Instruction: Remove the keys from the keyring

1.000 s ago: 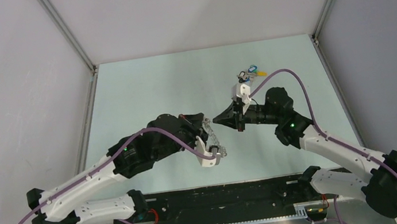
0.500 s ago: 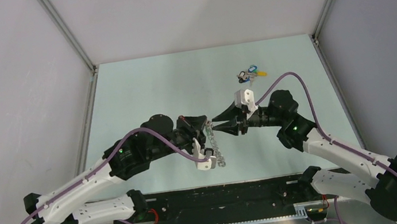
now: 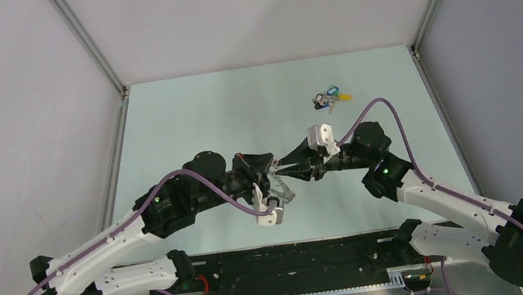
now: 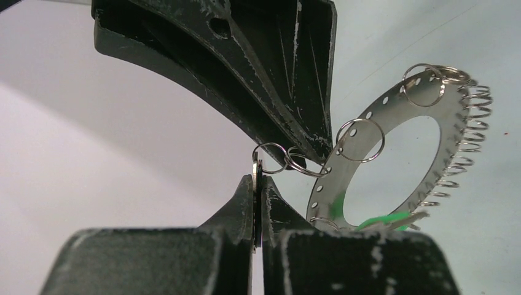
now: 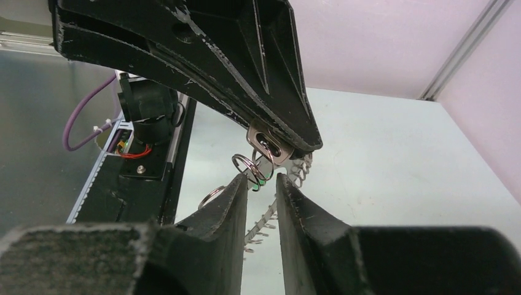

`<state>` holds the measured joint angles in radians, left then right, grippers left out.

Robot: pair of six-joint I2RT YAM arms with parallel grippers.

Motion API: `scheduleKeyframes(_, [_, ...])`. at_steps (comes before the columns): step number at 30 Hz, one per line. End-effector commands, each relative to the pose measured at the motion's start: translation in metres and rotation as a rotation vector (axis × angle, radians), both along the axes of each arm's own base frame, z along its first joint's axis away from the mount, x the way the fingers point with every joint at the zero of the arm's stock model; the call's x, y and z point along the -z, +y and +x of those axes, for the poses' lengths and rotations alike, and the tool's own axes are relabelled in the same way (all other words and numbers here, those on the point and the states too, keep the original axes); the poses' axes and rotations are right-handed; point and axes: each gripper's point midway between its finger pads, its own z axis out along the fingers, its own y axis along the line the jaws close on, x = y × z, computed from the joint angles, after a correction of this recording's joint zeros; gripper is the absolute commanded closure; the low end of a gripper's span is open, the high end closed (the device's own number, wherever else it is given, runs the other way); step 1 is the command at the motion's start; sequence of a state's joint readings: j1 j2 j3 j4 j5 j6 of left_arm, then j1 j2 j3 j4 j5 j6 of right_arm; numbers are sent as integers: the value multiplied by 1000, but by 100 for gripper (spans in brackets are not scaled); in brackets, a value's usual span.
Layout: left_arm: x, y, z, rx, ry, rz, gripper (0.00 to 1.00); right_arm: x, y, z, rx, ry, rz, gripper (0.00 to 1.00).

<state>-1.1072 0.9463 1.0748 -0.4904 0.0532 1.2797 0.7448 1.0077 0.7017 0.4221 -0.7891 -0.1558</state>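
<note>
Though flat and perforated, silvery keyring point(image 4: 393, 107), spring-coiled rim.

Right gripper point(image 5: 263, 184) sits low in the shot, its two dark fingers parted by a narrow gap. Just above that gap is the left gripper point(image 5: 295, 138), scuffed black, reaching in from upper left and pinching a small slotted silvery tab point(image 5: 268, 142). Small wire rings point(image 5: 241, 164) hang off it, and a green key head point(image 5: 261, 179) barely shows behind. The keyring point(image 5: 265, 216) trails its coiled rim down over the pale table point(image 5: 393, 160).
</note>
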Motion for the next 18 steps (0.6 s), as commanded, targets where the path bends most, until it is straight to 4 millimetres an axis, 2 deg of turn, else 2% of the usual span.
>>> scheduleKeyframes(1, [-22,-1,-1,4,-22,-89,100,-12,3,-9,-44,-57,37,74])
scheduleKeyframes(5, [-22,0,0,-4,-26,-89,100,-14,3,-10,-47,-51,42,83])
scheduleKeyframes(8, [-23,2,1,-11,-34,-92,100,-16,2,-8,-28,-36,47,100])
scheduleKeyframes(18, [-17,7,4,-37,-46,-97,100,-16,-6,23,157,219,101,100])
